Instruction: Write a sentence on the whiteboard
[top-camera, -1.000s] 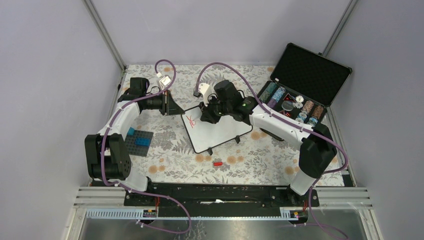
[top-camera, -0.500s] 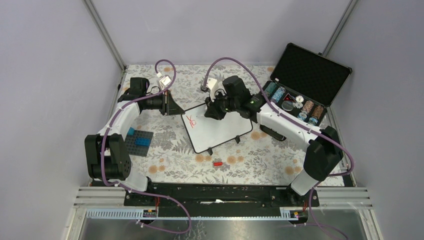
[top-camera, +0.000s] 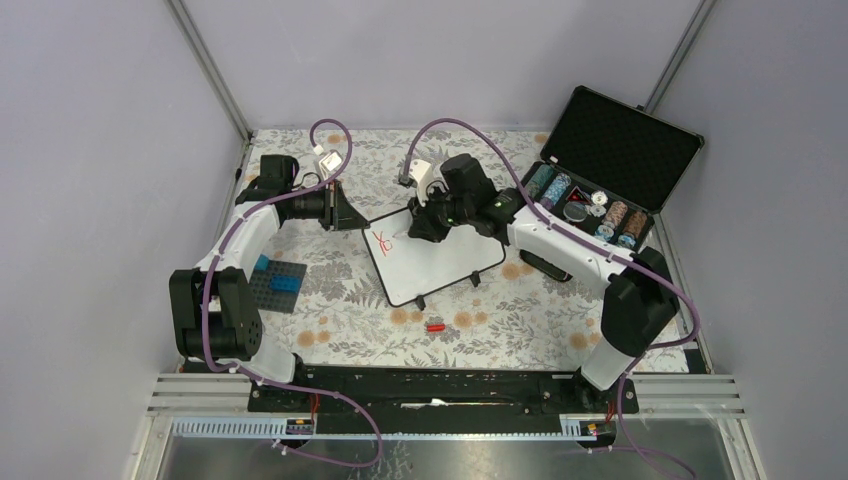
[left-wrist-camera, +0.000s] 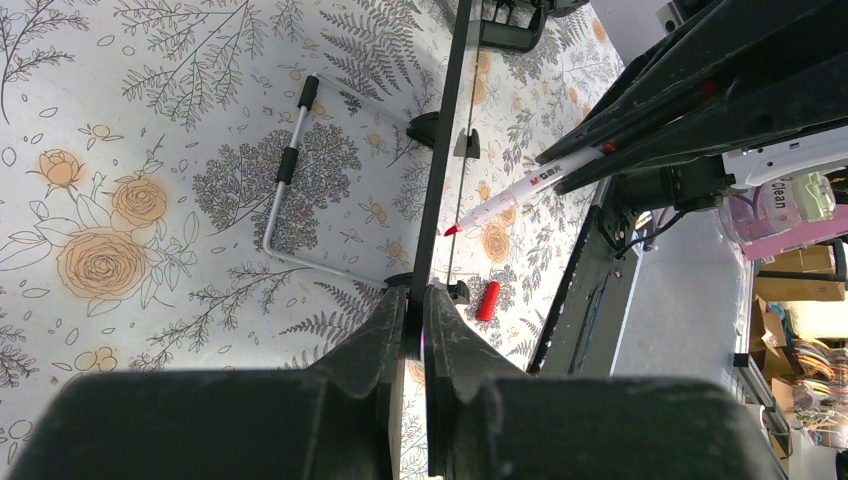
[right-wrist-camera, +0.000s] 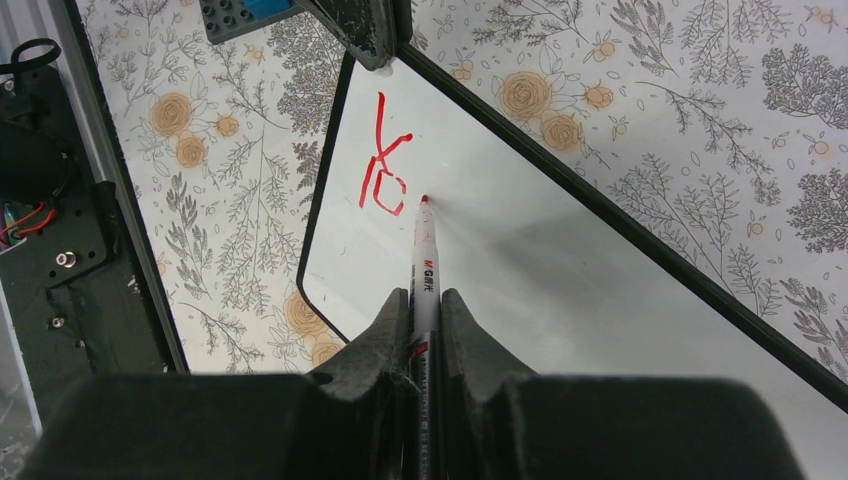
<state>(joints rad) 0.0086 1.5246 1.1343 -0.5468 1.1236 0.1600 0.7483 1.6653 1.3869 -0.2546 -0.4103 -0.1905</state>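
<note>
Our right fingers (right-wrist-camera: 395, 322) are clamped on a marker (right-wrist-camera: 424, 265), with the barrel squeezed between them and no gap showing. The barrel reads "M&G"; the smaller print below it is too fine for us to read. The red tip points straight ahead of these fingers at the whiteboard (right-wrist-camera: 570, 300). We cannot tell whether it touches. Of the sentence (right-wrist-camera: 383, 165), only two red letters, roughly "Yo", are written, just ahead and left of the tip.

Beyond the letters, our left fingers (left-wrist-camera: 392, 325) are pressed together on the whiteboard's black rim at a corner. Their own camera sees the board edge-on, as a thin dark line running away from them. Just right of these fingers a red cap (left-wrist-camera: 487, 300) lies on the flowered surface (left-wrist-camera: 150, 120). Ahead and to their left is a bent metal rod (left-wrist-camera: 285, 190) with black sleeves. Far to their right a white label reads "Clean", with the rest cut off.

From above, the right arm hides part of the whiteboard's far edge. Further right of the right fingers stands an open black case (top-camera: 620, 145) with rows of round chips too small to make out.
</note>
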